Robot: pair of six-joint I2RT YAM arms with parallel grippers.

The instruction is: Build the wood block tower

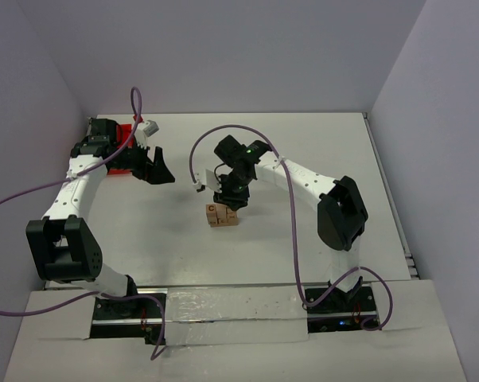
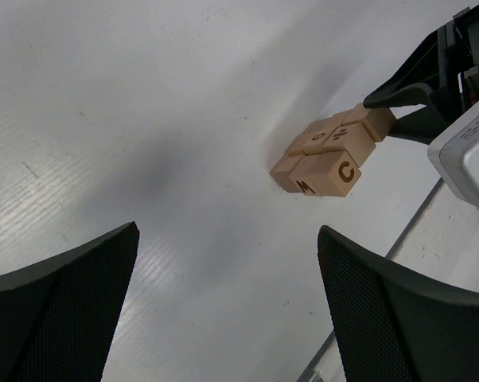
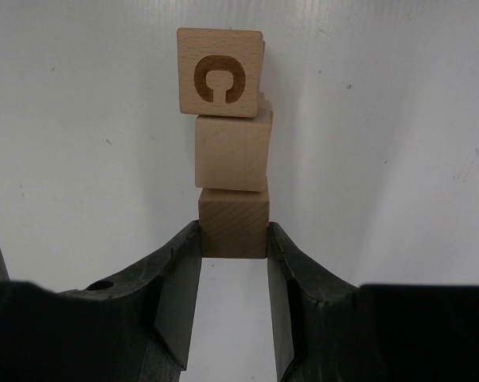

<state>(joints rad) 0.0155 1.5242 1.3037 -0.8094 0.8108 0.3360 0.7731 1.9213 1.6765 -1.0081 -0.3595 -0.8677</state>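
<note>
The small light-tan wooden cubes (image 1: 222, 216) sit clustered in the middle of the white desk (image 1: 327, 143). The right end effector (image 3: 234, 232) is clenched on the nearest plain cube (image 3: 233, 211), its arm bent and reaching down from the far side. The left end effector (image 1: 158, 169) hangs released, well apart to the left, by a red plastic bin (image 1: 128, 130). Three cubes line up before the right wrist. More lie behind them, and I cannot count those.
</note>
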